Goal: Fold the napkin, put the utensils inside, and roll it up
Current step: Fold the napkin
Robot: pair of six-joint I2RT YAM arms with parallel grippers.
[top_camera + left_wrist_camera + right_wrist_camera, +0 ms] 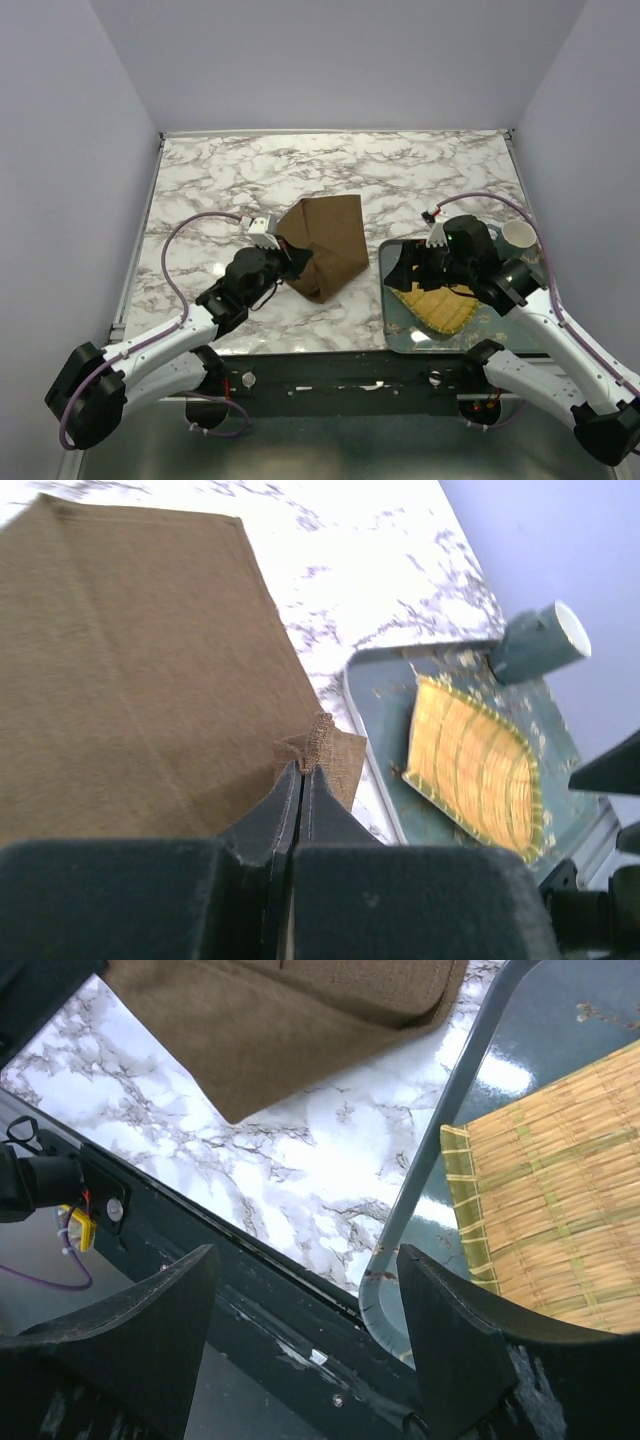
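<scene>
Tray (400, 325) holds a yellow bamboo mat (440, 305) and a mug (518, 236). Napkin (330, 240) lies partly folded on the marble table (220, 180), left of the tray. Left gripper (302, 780) is pinching the napkin's corner. Right gripper (310, 1330) hangs spread over the tray's edge.

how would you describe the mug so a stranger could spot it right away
On the marble table, at the near right, lies a dark glossy tray. At its far right corner, beyond the flat yellow woven mat, sits the mug: small, round, dark teal outside, white inside.
</scene>
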